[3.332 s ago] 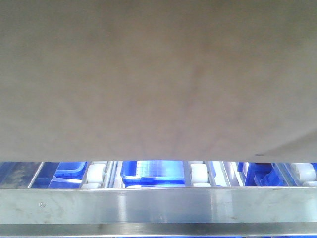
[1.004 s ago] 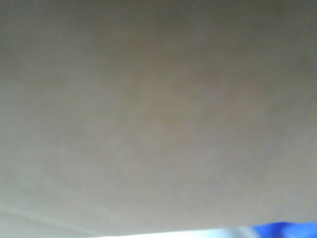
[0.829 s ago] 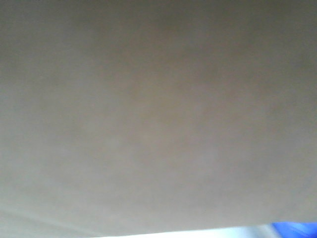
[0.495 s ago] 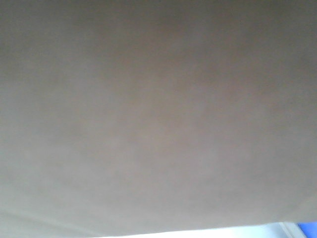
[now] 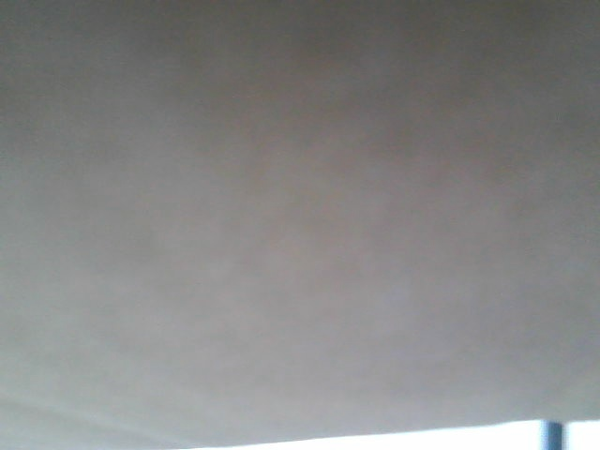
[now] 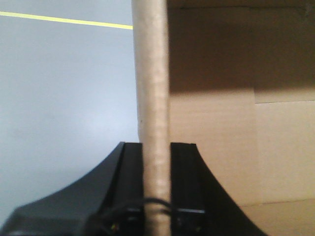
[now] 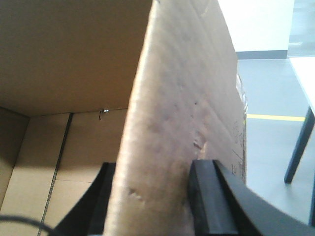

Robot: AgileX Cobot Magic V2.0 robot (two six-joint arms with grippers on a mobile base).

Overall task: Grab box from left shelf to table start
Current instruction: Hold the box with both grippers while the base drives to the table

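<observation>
The brown cardboard box (image 5: 281, 216) fills nearly the whole front view, close to the camera. In the left wrist view, my left gripper (image 6: 156, 147) is shut on the box's upright left wall (image 6: 152, 73), one black finger (image 6: 132, 162) outside and one inside. The right wrist view shows my right gripper (image 7: 152, 169) shut on the opposite wall (image 7: 187, 88), with the open box interior (image 7: 64, 59) to its left. The left shelf is out of view.
Grey floor (image 6: 59, 88) with a yellow line (image 6: 64, 19) lies beyond the left wall. At the right edge of the right wrist view stands a white-topped table (image 7: 306, 69) on a dark leg (image 7: 298, 147). A dark post (image 5: 553, 436) shows under the box.
The shelf rail, rollers and blue bins seen earlier are gone from the front view. The box now covers it, and the blue patch at the bottom right has slid out of frame.
</observation>
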